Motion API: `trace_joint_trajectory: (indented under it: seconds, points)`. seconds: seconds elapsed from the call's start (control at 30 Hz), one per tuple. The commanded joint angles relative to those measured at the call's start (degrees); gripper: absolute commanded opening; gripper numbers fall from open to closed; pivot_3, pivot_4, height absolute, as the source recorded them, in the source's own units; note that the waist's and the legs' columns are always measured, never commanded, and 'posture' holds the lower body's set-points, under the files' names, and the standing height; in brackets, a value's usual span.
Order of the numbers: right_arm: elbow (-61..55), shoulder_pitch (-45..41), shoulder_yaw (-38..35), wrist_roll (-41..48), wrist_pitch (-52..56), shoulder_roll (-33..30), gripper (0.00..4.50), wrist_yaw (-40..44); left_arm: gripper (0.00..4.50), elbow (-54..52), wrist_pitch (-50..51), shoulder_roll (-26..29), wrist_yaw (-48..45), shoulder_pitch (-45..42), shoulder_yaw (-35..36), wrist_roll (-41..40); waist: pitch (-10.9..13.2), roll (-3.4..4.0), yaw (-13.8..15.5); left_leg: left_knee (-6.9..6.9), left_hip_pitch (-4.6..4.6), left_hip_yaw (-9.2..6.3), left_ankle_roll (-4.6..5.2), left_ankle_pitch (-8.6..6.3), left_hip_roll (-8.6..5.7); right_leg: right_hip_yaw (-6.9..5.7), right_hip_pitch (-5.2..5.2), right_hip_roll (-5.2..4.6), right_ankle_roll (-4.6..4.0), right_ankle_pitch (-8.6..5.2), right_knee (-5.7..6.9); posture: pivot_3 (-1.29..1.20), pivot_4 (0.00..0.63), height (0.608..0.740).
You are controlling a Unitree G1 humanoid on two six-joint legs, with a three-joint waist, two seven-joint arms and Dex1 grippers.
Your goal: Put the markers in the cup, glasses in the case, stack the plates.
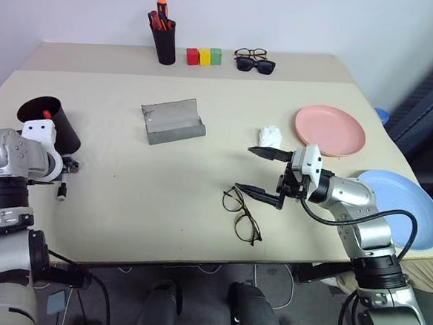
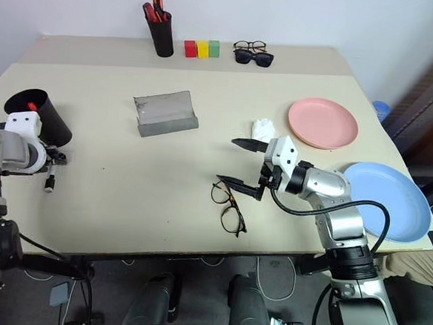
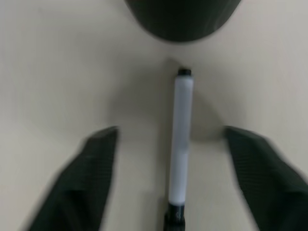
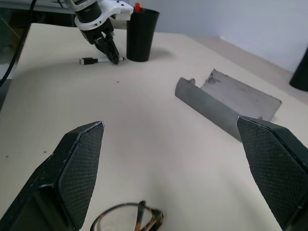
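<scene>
A white marker point(image 3: 183, 139) with a black cap lies on the table just in front of the black cup point(image 1: 48, 121), which holds a red-tipped marker point(image 1: 47, 113). My left gripper point(image 3: 169, 132) is lowered over the lying marker, open, one finger on each side and neither touching it. The wire-framed glasses point(image 1: 241, 212) lie folded near the table's front. My right gripper point(image 1: 244, 168) hovers wide open just above and behind them. The grey case point(image 1: 173, 121) lies open at mid table. The pink plate point(image 1: 330, 130) and blue plate point(image 1: 403, 205) sit apart on the right.
At the back stand a black pen holder point(image 1: 164, 36) with red pens, three coloured blocks point(image 1: 204, 56), and black sunglasses point(image 1: 257, 64) with another pair behind. A small white crumpled object point(image 1: 270, 136) lies left of the pink plate.
</scene>
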Motion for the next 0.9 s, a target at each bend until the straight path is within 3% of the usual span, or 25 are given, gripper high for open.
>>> trace_joint_trajectory:
  seconds: [0.03, 0.1, 0.17, 0.27, 0.4, 0.5, 0.57, 0.7, 0.9]
  points:
    - [-2.79, -0.04, -2.01, 1.32, -0.02, -0.93, 4.5, -0.37, 1.05, 1.41, -0.53, -0.01, -1.03, 0.11, -0.87, 2.9, -0.02, 0.03, -0.14, 0.0, 0.02, 0.0, 0.0, 0.0, 0.0, 0.0, 0.0, 0.0, 0.0, 0.0, 0.01, 0.0, 0.15, 0.74]
    - [-2.52, -0.06, -1.99, 1.3, -0.15, -1.05, 4.5, -0.37, 0.01, 0.47, -0.6, -0.11, -1.96, 0.89, -1.28, 3.28, -0.02, 0.03, -0.24, -0.02, 0.05, 0.0, 0.0, 0.0, 0.0, 0.0, 0.0, 0.0, 0.0, 0.0, 0.04, 0.0, 0.15, 0.74]
    - [-2.19, -0.19, -2.0, 1.21, -0.29, -1.04, 4.5, -0.25, 0.01, -3.3, 0.43, 0.0, -4.16, 2.79, -2.05, 2.61, -0.02, 0.04, -0.25, -0.03, 0.08, 0.0, 0.0, 0.0, 0.0, 0.01, 0.0, 0.0, 0.02, 0.01, 0.06, 0.0, 0.15, 0.74]
    - [-1.29, -0.68, -1.93, 0.99, -0.62, -0.8, 4.5, -0.03, 0.01, -17.95, -5.74, 4.0, -11.92, 11.45, -7.73, 1.61, -0.02, 0.04, -0.36, -0.07, 0.07, 0.04, 0.0, 0.0, 0.01, 0.03, 0.0, -0.03, 0.02, 0.01, 0.03, 0.0, 0.15, 0.74]
    - [0.89, -1.68, -1.55, 0.44, -1.73, -0.25, 4.5, 0.41, 0.01, -39.4, -14.97, 6.65, -25.14, 25.25, -2.31, -5.06, -0.01, 0.02, 0.07, -0.23, 0.03, 0.12, -0.02, 0.01, 0.01, 0.07, -0.1, -0.13, -0.04, -0.01, -0.08, 0.0, 0.15, 0.74]
    - [2.77, -2.78, -1.19, 0.15, -2.66, 0.42, 4.5, 0.64, 0.01, -48.84, -29.25, 5.27, -33.38, 31.68, 1.29, -6.68, -0.01, 0.01, 0.63, -0.22, -0.08, 0.14, -0.05, 0.01, 0.01, 0.07, -0.16, -0.2, -0.27, -0.09, -0.2, 0.0, 0.15, 0.74]
    - [3.97, -3.64, -0.88, -0.06, -3.4, 1.22, 4.5, 0.54, 0.01, -48.5, -39.67, 0.35, -31.93, 28.77, 1.83, -5.14, -0.01, 0.03, 1.37, -0.18, -0.1, 0.17, -0.06, 0.02, 0.01, 0.06, -0.16, -0.22, -0.36, -0.06, -0.26, 0.0, 0.15, 0.74]
    - [5.34, -5.19, -0.55, -0.19, -4.36, 3.0, 4.5, 0.23, 0.01, -38.35, -58.3, -9.24, -20.44, 18.44, 1.5, 4.34, -0.02, 0.04, 1.9, 0.12, -0.19, 0.21, -0.04, 0.03, 0.09, -0.05, -0.02, -0.18, -0.41, -0.01, -0.28, 0.0, 0.15, 0.74]
    - [5.64, -6.44, 0.04, -0.46, -4.86, 4.39, 4.5, -0.15, 0.01, -17.12, -78.53, -12.37, -8.13, 9.35, -0.16, 17.39, -0.02, 0.05, 1.38, 0.06, -0.18, 0.31, 0.01, 0.03, 0.07, -0.01, -0.03, -0.12, -0.08, 0.06, -0.22, 0.0, 0.15, 0.74]
